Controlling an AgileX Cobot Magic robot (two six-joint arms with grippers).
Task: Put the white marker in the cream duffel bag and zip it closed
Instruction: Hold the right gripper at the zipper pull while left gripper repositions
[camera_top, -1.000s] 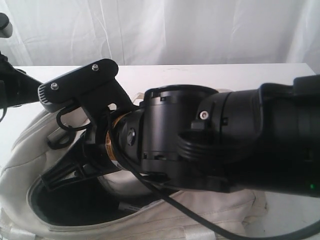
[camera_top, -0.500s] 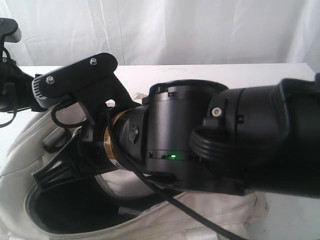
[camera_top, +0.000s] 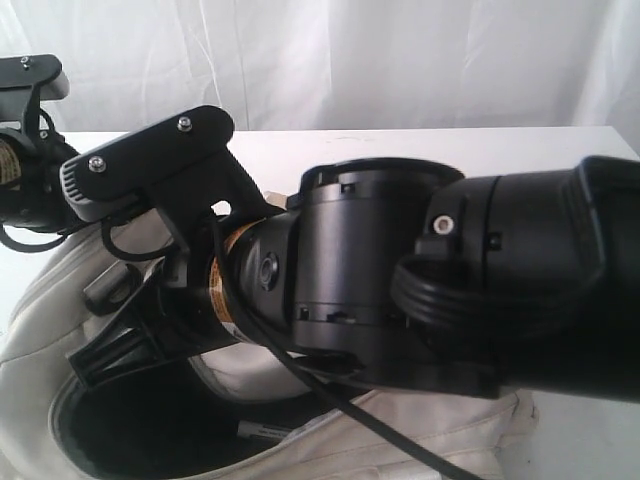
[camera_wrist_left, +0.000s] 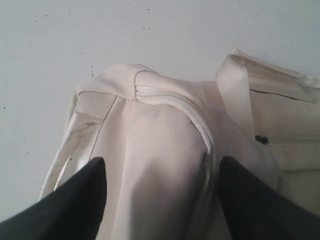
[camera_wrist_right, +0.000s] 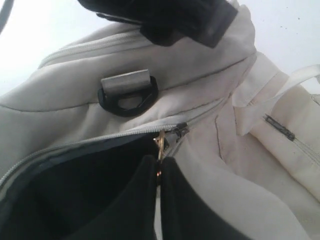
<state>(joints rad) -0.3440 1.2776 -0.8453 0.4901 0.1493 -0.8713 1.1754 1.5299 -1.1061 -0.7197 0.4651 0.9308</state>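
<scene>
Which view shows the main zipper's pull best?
Right wrist view: the zipper pull is central, pinched by the shut right gripper. The right arm hides it in the exterior view; the left wrist view does not show it.

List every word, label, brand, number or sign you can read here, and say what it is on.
No text is readable in any view.
Gold band on the right arm's wrist: may be a label, too blurred to read.
white marker in the cream duffel bag: any print is too small to read.
zipper pull and black strap loop: no markings visible.
</scene>
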